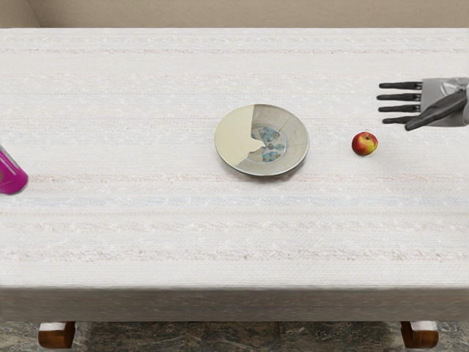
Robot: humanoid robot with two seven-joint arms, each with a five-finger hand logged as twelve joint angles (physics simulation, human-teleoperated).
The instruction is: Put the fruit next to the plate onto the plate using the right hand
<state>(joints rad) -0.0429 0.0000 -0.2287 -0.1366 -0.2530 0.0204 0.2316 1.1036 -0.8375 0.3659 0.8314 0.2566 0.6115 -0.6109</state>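
Closest to you ran the front edge of the cloth-covered table (pixel 234 249), with its wooden feet (pixel 56 334) showing beneath at either corner. Farther in, at the left border, a pink object (pixel 9 174) was cut off by the frame. You could not tell what it was, and it lay well apart from the job, at about 9 o'clock from the plate.

In the middle of the table sat the plate (pixel 236 132), flat and carrying nothing, so it stood ready to receive. The apple (pixel 364 144) rested on the cloth at 3 o'clock from the plate, near it but not touching, which marked it as the fruit you were to move. It was not yet on the plate.

Farther back, at roughly 2 o'clock from the apple, your right hand (pixel 432 103) came in from the right border, clear of the fruit. Its fingers (pixel 399 97) were stretched straight and spread, pointing toward 9 o'clock, with the thumb angled beneath them. The hand held nothing. I judge that this suited an approach, since an opened hand can settle around the apple before closing.

The left arm did not show. Beyond the far table edge only a plain wall (pixel 234 13) was visible.
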